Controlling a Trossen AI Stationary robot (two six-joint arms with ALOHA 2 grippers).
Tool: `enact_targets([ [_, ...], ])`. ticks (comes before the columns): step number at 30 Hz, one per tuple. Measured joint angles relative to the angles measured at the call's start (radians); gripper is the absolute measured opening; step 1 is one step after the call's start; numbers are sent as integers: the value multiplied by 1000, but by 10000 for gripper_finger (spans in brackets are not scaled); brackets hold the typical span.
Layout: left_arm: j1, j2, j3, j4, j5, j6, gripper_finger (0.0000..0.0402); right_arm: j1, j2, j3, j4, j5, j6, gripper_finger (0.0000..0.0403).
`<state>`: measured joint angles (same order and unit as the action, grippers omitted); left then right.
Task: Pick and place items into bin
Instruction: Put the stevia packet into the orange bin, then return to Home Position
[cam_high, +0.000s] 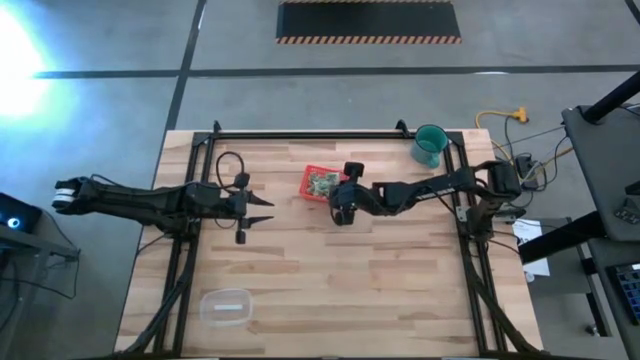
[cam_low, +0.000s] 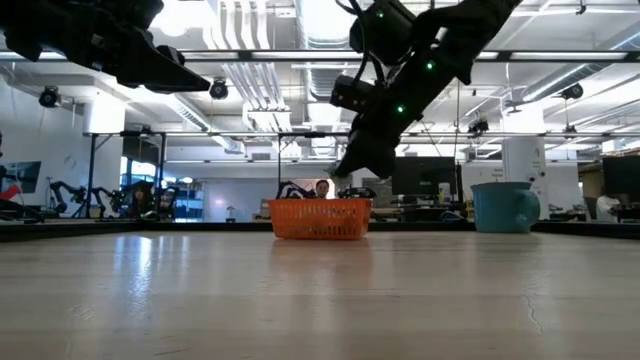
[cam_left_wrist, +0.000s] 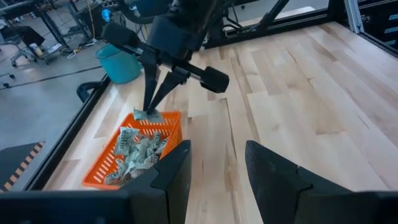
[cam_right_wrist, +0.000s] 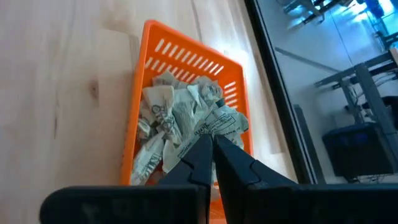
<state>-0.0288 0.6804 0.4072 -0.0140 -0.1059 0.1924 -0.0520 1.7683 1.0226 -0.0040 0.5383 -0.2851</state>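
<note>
The bright orange-red tray (cam_high: 312, 177) stands on the table's far middle, holding a heap of pale-green and white crumpled wrappers (cam_right_wrist: 174, 124) (cam_left_wrist: 138, 152). My right gripper (cam_high: 338, 200) (cam_low: 345, 170) (cam_right_wrist: 213, 152) hangs over the tray's right side, shut on one wrapper. My left gripper (cam_high: 264, 210) (cam_left_wrist: 217, 168) waits open above the table, left of the tray and pointing toward it; in the low view it is at the upper left (cam_low: 190, 82). No loose wrappers show on the table. My right gripper pinches one small crumpled wrapper (cam_left_wrist: 147, 115) (cam_right_wrist: 221, 123) between the free ends of its two fingers (cam_left_wrist: 155, 87). The fingers come from above, slanting down. The wrapper hangs at the tips over the tray's wall; whether it touches the heap I cannot tell.
A teal cup (cam_high: 430, 146) (cam_low: 505, 207) (cam_left_wrist: 122, 62) stands at the table's far right corner. A clear plastic container (cam_high: 227, 305) lies near the near left edge. Black frame rails (cam_high: 190, 200) run along both sides of the wooden table. Bare wood spreads across the middle and near part.
</note>
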Motion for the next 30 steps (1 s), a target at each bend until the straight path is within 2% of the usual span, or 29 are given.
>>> enact_targets([
  [11, 0, 0, -2, 28, 0, -5, 135, -26, 0, -20, 25, 9, 62, 17],
  [24, 0, 0, -20, 42, 0, -30, 135, -27, -2, -21, 39, 11, -2, 127],
  [30, 0, 0, -68, 210, 25, -26, 135, -3, -51, -18, 38, 15, -7, 145],
])
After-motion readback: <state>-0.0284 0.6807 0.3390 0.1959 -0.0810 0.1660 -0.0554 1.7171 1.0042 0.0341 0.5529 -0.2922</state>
